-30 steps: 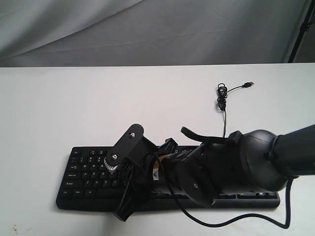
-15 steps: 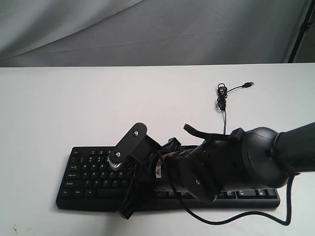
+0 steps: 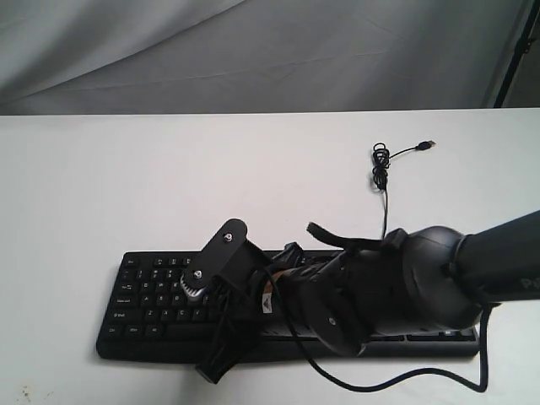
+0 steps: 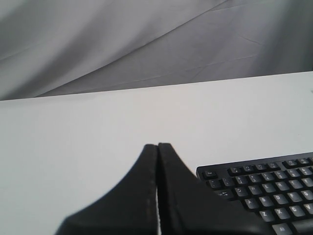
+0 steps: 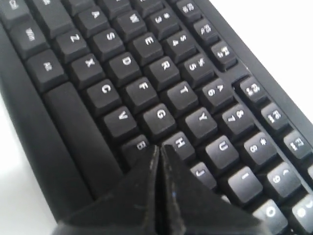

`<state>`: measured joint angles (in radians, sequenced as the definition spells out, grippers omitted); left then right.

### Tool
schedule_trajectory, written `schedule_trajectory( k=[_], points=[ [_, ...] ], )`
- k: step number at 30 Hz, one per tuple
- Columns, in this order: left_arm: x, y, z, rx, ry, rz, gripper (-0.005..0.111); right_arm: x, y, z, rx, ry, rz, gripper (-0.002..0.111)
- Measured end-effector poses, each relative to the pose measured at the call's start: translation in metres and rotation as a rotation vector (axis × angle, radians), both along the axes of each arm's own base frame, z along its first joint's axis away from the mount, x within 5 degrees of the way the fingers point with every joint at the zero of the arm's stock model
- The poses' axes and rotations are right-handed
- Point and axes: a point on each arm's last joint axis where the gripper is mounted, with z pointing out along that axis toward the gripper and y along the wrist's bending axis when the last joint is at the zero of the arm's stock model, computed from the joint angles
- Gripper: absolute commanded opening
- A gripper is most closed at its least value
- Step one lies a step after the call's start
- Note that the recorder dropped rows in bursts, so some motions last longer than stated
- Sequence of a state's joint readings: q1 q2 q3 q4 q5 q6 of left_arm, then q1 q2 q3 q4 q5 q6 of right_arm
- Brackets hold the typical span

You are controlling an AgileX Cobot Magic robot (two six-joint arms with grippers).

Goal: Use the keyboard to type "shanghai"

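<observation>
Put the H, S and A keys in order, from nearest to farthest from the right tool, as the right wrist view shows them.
1. H key: right beside the tip of the shut right tool.
2. S key: further along the same row.
3. A key: next to S, on its far side.

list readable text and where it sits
"A S D F G H J": keyboard home row.
"W E R T Y U I O": QWERTY row.
"Z X C V B": bottom letter row.
"3 4 5 6 7 8 9": number row.
"Alt": beside spacebar.
"Win", "Ctrl": beyond Alt, at the left edge.
Some F-key labels: top row.
</observation>
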<state>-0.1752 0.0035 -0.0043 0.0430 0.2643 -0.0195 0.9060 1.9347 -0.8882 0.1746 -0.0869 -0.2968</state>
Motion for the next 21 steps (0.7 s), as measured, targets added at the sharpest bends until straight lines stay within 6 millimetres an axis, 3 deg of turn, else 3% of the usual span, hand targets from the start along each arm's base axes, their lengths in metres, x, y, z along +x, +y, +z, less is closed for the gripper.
schedule_trajectory(
  k=[11,21],
  points=[
    [0.0,0.0,0.0,0.0,0.0,0.0,0.0,0.001,0.001,0.0,0.008,-0.009,-0.001,0.0],
    [0.0,0.0,0.0,0.0,0.0,0.0,0.0,0.004,0.004,0.016,0.061,-0.055,-0.004,0.0]
  ],
)
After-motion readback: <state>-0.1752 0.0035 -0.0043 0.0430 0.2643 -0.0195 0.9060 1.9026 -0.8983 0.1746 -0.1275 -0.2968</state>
